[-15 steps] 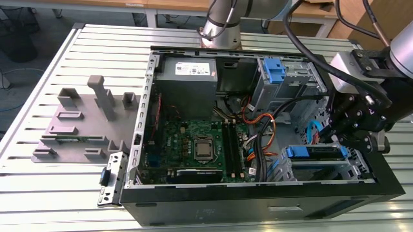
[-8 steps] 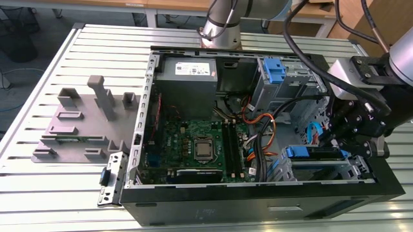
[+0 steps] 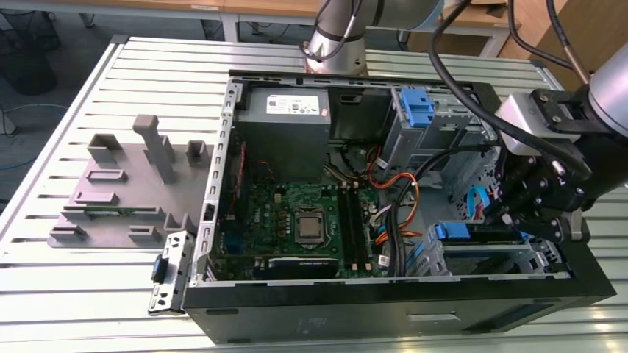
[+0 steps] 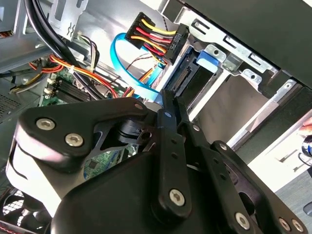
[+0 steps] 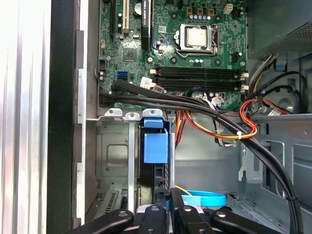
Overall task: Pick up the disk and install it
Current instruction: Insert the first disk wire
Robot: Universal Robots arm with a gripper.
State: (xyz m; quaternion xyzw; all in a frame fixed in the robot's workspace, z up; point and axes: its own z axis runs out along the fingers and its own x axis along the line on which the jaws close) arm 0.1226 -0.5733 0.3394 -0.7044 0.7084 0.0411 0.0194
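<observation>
Counter (image 3: 128, 294): slatted light metal surface, evenly lit. Beyond its far edge, wooden desk (image 3: 245, 7) on pale legs. Grey floor (image 3: 59, 81) off the far corner, at the exterior view's left.

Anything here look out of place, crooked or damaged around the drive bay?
Nothing looks damaged. The disk sits on edge in the drive cage, its blue rails showing, with the gripper right at its end. A power plug and blue data cable hang loose beside the bay, unconnected.

Disk (image 5: 156, 148) in drive cage (image 5: 114, 156), beside motherboard (image 5: 185, 44).
</observation>
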